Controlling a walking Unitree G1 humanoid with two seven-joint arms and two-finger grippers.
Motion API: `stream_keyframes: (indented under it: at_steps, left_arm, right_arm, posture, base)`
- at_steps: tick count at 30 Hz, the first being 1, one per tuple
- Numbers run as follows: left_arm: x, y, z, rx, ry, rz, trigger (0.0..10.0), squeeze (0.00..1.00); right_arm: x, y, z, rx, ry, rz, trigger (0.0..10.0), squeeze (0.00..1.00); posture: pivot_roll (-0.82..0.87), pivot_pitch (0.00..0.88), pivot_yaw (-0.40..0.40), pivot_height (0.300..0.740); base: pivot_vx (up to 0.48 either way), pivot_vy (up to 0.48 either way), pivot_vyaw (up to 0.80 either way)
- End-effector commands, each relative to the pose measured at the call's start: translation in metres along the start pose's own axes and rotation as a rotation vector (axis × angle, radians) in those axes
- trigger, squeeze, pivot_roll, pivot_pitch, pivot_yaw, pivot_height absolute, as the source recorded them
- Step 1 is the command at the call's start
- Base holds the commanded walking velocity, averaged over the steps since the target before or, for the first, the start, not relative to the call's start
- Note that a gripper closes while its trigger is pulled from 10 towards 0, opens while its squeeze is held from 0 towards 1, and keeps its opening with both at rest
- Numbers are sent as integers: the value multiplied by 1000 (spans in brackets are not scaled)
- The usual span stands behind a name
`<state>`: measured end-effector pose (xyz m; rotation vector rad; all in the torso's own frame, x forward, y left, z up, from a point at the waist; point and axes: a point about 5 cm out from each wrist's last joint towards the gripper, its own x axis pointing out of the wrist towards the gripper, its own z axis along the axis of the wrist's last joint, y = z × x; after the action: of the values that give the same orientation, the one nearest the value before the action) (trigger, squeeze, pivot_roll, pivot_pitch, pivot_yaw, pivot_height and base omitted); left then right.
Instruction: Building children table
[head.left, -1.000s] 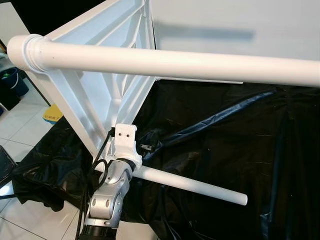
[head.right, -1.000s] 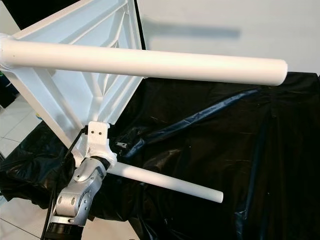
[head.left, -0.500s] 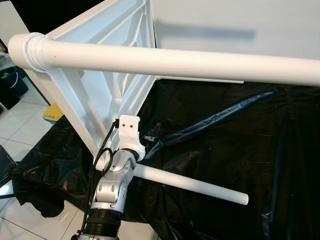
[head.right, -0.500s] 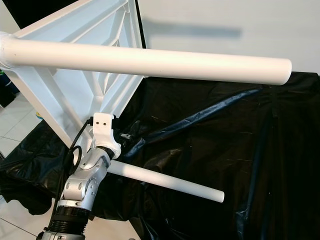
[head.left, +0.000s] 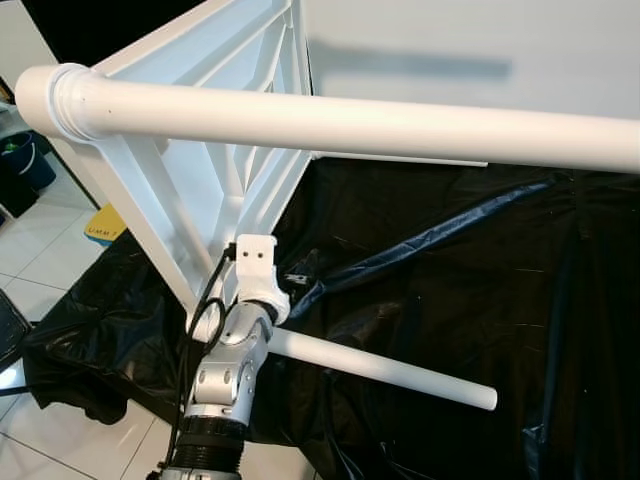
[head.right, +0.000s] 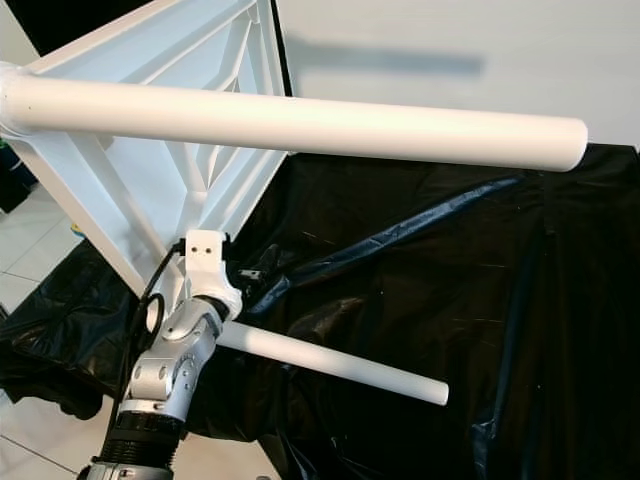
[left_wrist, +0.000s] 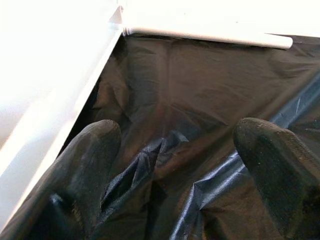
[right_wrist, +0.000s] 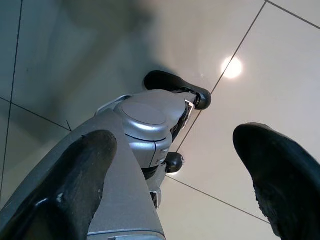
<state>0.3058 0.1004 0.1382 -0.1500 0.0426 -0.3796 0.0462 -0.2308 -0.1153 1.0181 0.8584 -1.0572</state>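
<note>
Floor: pale tiles (head.left: 40, 270) show at the near left edge, past the sheet's border.
Left arm: silver, rising from the bottom of the head views, with its white wrist mount (head.left: 252, 262) close against the lower corner of the table frame.
Left gripper: seen in its wrist view (left_wrist: 175, 165), released, the two black fingers (left_wrist: 85, 165) spread wide with nothing between them; they point nearly level, well above crumpled black plastic, with the white frame edge along one side.
Right gripper: in its wrist view (right_wrist: 175, 175) the fingers (right_wrist: 270, 170) stand apart, holding nothing, aimed down at tiled floor (right_wrist: 250, 65) and the robot's own silver leg (right_wrist: 145, 125).
Lower table leg: a white tube (head.left: 385, 368) reaching from the frame corner beside the left wrist out to the right, its free end over the black sheet.
Black sheet: glossy wrinkled plastic (head.left: 450, 270) spread under the whole work area, folds running diagonally.
Table top: a white ribbed panel (head.left: 215, 150) tipped on its edge at the left, underside ribs facing the camera; it rests on the sheet.
Upper table leg: a thick white tube (head.left: 340, 125) seated in a collar at the panel's upper left corner, stretching right across the view, high and clear of the sheet.
Blue bin: partly seen (head.left: 25, 160) at the far left edge on the tiles.
Wall: plain white (head.left: 480, 40) behind everything.
</note>
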Motion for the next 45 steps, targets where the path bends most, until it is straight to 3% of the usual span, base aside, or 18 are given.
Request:
stream_keyframes:
  at_steps: [1, 5, 6, 8, 11, 23, 45]
  left_arm:
    - [2, 6, 1, 11, 4, 64, 10000, 0]
    - [3, 7, 1, 16, 6, 57, 10000, 0]
    - [4, 7, 2, 18, 6, 55, 10000, 0]
    - [5, 8, 2, 16, 5, 55, 10000, 0]
    - [7, 7, 3, 9, 1, 53, 10000, 0]
    - [9, 2, 4, -3, -1, 41, 10000, 0]
    - [10, 4, 10, 6, -27, 43, 10000, 0]
  right_arm:
    - [3, 89, -16, -1491, -59, 315, 10000, 0]
    - [4, 90, -4, -1406, -77, 289, 10000, 0]
    - [6, 89, 6, -1311, -91, 245, 10000, 0]
    - [6, 89, 8, -1331, -93, 233, 10000, 0]
    - [5, 91, 1, -1468, -83, 252, 10000, 0]
    - [3, 95, -22, -1513, -54, 300, 10000, 0]
    - [3, 92, -21, -1542, -59, 285, 10000, 0]
  posture:
    - [8, 0, 62, 740]
    - [1, 0, 67, 740]
    - [-3, 0, 70, 740]
    - [-3, 0, 70, 740]
    - [-7, 1, 72, 740]
    - [-1, 4, 68, 740]
    - [2, 0, 70, 740]
  base:
    - [0, 0, 0]
    - [0, 0, 0]
    - [0, 0, 0]
    - [0, 0, 0]
    - [0, 0, 0]
    - [-21, 0, 0]
    - [-91, 0, 0]
